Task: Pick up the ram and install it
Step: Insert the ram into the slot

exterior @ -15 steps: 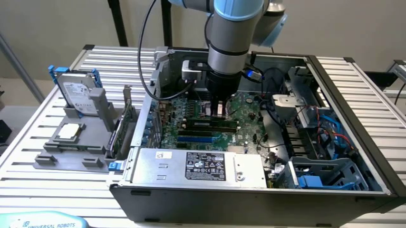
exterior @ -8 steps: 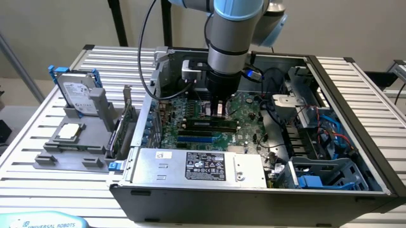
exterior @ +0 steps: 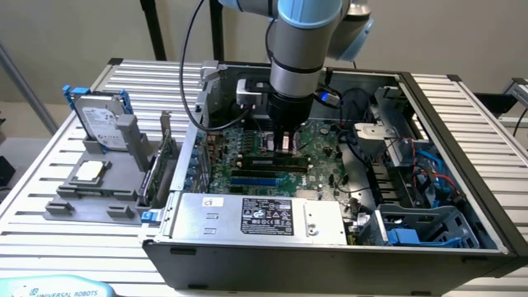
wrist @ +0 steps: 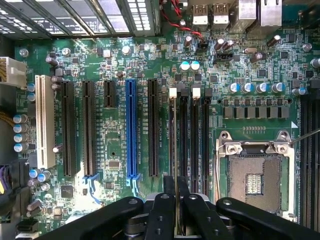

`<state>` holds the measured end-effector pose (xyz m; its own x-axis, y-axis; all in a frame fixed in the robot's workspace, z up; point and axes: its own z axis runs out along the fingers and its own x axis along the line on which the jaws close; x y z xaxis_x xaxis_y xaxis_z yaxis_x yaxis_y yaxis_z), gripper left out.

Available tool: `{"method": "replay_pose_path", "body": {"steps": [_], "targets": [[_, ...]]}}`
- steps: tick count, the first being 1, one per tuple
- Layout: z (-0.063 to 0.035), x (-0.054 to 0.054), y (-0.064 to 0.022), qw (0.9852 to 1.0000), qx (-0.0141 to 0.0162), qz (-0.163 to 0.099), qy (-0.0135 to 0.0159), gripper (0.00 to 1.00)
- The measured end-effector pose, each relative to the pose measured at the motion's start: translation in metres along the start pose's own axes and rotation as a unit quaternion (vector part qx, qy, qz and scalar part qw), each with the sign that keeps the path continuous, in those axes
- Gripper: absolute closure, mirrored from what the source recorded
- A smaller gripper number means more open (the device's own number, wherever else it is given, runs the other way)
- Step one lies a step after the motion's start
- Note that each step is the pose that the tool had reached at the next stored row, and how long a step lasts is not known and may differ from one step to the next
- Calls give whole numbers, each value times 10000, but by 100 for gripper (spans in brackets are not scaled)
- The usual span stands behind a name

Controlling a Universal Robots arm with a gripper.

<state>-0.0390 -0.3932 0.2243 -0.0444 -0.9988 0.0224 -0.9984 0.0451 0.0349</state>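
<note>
My gripper (exterior: 285, 147) hangs inside the open computer case (exterior: 462, 185), low over the green motherboard (wrist: 115, 145). Its two black fingers (wrist: 164, 207) are shut on the ram (wrist: 176, 217), which appears edge-on as a thin sliver between them. In the exterior view the ram (exterior: 283, 143) is a small strip under the black wrist. The stick is lined up lengthwise with the row of black memory slots (wrist: 189, 135), which have white latches (wrist: 173, 92) at their far ends. It sits over the slot at that row's edge; I cannot tell whether it touches.
The CPU socket (wrist: 252, 175) lies beside the memory slots, and black and blue expansion slots (wrist: 131, 130) lie on their other side. The power supply (exterior: 264, 216) closes the case's near side. Cables and a blue drive cage (exterior: 421, 232) sit at the exterior view's right. Outside stand a hard drive (exterior: 103, 124) and an upright card (exterior: 161, 161).
</note>
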Motion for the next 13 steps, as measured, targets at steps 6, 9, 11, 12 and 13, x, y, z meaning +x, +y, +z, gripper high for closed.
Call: {"method": "replay_pose_path", "body": {"steps": [6,9,11,12,13], "targets": [[4,-2,-1,10000,1,0,-2,87],[3,-8,0,10000,0,0,-1,87],[4,-8,0,10000,0,0,-1,87],[3,-8,0,10000,0,0,-1,87],[3,-8,0,10000,-1,0,-1,87]]}}
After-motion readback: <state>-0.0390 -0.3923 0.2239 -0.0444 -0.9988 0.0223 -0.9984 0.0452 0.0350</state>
